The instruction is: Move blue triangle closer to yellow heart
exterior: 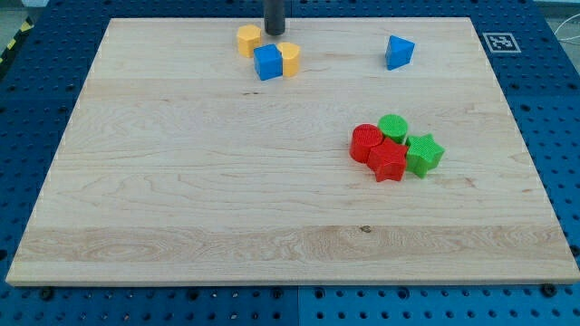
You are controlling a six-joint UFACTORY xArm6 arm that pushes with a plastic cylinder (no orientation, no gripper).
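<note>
At the top of a pale wooden table [181, 181], my tip [275, 32], the blunt end of a dark rod with no pincer to spread or press together, stands just behind a blue cube [268, 62] flanked by a yellow heart-shaped block [290, 57] and an orange-yellow hexagonal block [248, 41]. The small blue plastic triangle [398, 52] lies well apart, toward the view's right near the top edge. Light, rigid and probably quick to slide or spin, it likely needs a push on its right-hand face, not a corner.
</note>
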